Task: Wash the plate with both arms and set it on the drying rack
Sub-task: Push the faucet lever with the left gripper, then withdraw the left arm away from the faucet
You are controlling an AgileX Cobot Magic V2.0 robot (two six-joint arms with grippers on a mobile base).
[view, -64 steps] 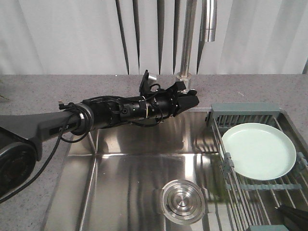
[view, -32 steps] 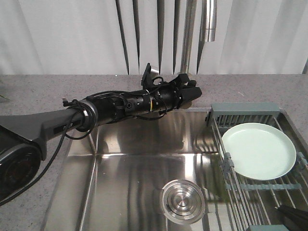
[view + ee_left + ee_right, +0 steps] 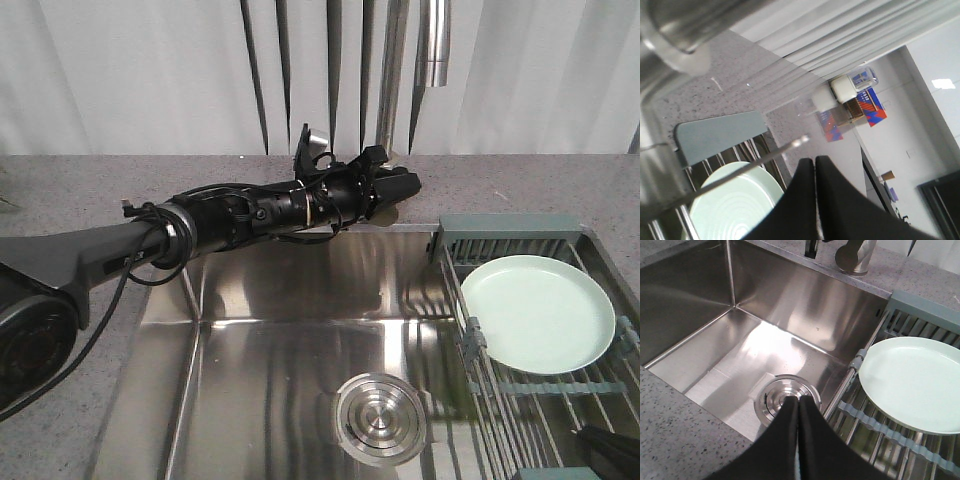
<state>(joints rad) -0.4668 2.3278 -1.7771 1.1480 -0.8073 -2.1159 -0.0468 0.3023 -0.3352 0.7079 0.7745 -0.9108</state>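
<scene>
Lying flat, face up, the plate (image 3: pixel 538 312) rested on the drying rack (image 3: pixel 505 238) right of the sink; both arms' fingers were pressed together, holding nothing.

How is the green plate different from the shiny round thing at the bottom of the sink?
The plate is pale mint green; the drain is bare shiny steel. The plate lies up on the rack at the sink's right side; the drain sits down in the sink floor. The plate's middle is nearly smooth; the drain has raised rings. Both are round and glossy.
</scene>
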